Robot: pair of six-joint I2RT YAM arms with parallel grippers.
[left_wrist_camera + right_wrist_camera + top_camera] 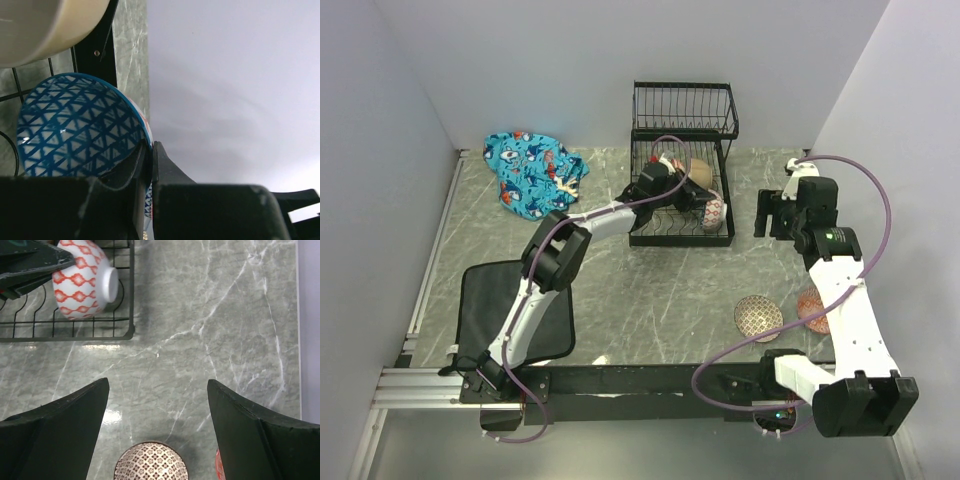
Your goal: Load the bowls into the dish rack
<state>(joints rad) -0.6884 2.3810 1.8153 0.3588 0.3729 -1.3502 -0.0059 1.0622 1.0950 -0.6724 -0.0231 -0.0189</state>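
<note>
**Blue bowl pinched by its rim at the rack's edge**

The left gripper has its two black fingers drawn almost together on the rim of a blue-and-white triangle-patterned ceramic bowl. One finger is inside the rim and the other outside. The bowl's open side faces the camera, showing its glossy lattice interior. A strip of its patterned outer wall shows in the narrow slit between the fingers.

Above it, at the upper left, is the rounded side of a plain cream-white ceramic bowl. Thin wires and a thicker frame bar of the black wire dish rack run behind both bowls. Whether the blue bowl rests on the wires cannot be told.

Beyond the bar lies a strip of grey marbled tabletop. A pale grey wall fills the right side.
</note>
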